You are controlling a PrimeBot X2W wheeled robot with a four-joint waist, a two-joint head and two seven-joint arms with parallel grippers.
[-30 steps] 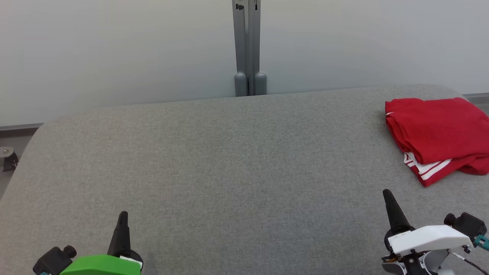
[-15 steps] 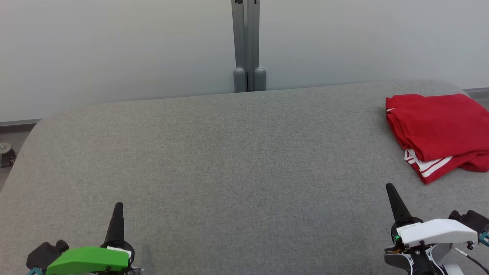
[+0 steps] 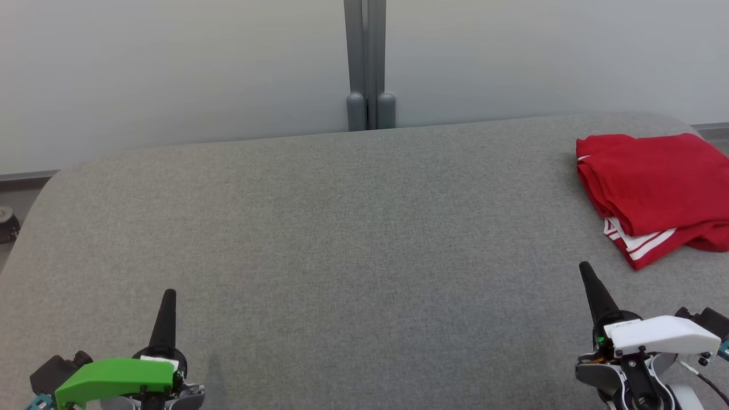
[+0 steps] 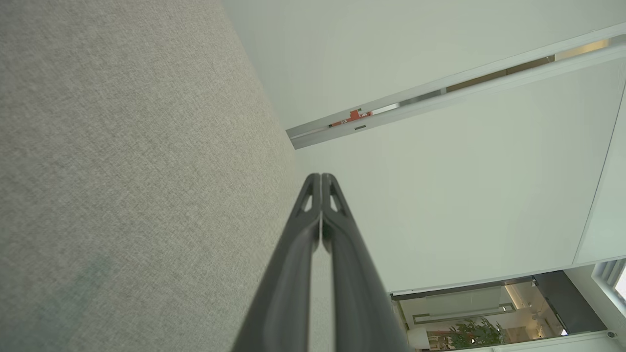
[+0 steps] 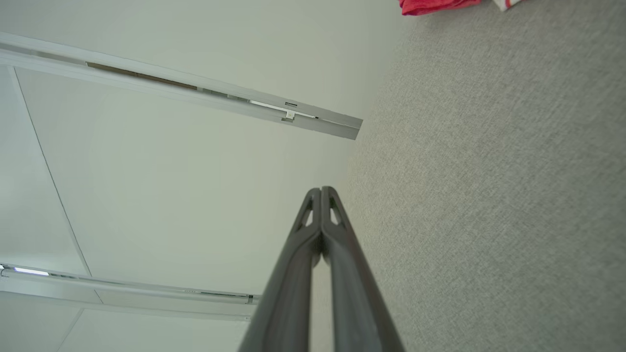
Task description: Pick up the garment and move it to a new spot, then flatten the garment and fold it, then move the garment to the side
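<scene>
The garment (image 3: 655, 188) is red with white stripes at one hem, folded into a neat stack at the far right of the grey fabric table (image 3: 353, 228). A red corner of the garment (image 5: 433, 6) also shows at the top of the right wrist view. My right gripper (image 3: 585, 269) is shut and empty near the table's front right, well short of the garment. At the front left my left gripper (image 3: 169, 295) is shut too, holding nothing. Both wrist views show the fingertips (image 4: 321, 177) pressed together (image 5: 321, 190).
A grey double post (image 3: 367, 62) stands against the pale wall behind the table's far edge. The table's rounded left corner drops to the floor, where a small caster (image 3: 7, 223) sits.
The head camera has tilted, so the whole picture has slid: the table edge and garment sit a little higher. Both grippers show slightly further up the frame, still shut.
</scene>
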